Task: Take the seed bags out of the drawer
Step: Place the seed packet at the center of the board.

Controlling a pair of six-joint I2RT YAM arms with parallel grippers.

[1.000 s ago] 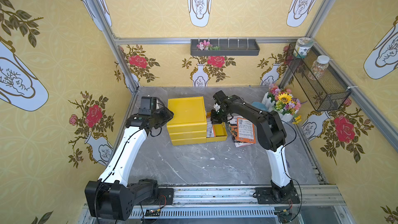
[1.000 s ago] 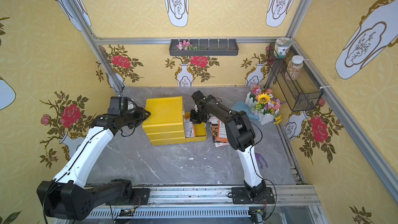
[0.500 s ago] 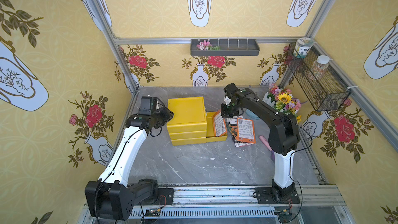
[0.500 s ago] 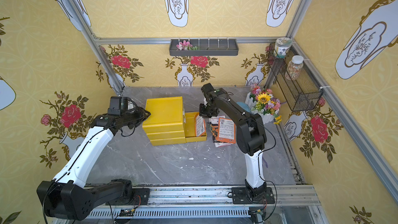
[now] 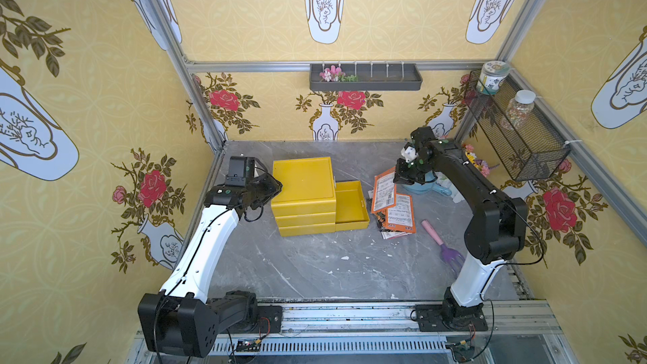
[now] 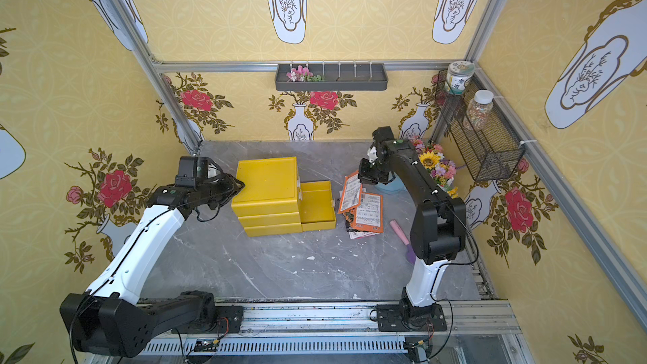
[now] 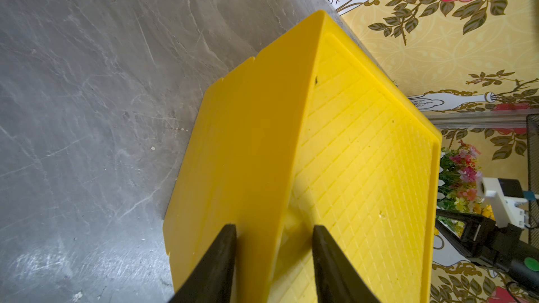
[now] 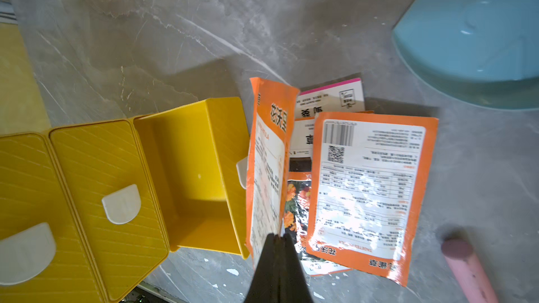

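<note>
The left gripper [image 7: 274,228] straddles the top edge of the yellow cabinet [image 5: 303,178], apparently pinching it, though contact is hard to judge. Just beside the pulled-out drawer [image 5: 352,201], the right gripper [image 8: 278,236] is clamped on one orange seed bag [image 8: 267,164], tilted above the other seed bags [image 8: 370,188] stacked on the table [image 5: 315,267].

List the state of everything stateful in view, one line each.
drawer, pulled out, looks empty
other two drawers, shut
held seed bag, pinched at one edge, hanging upright
seed bag pile, lying on table beside drawer
right gripper, shut on held seed bag
left gripper, clamped on cabinet edge
rake, lying on table
</note>
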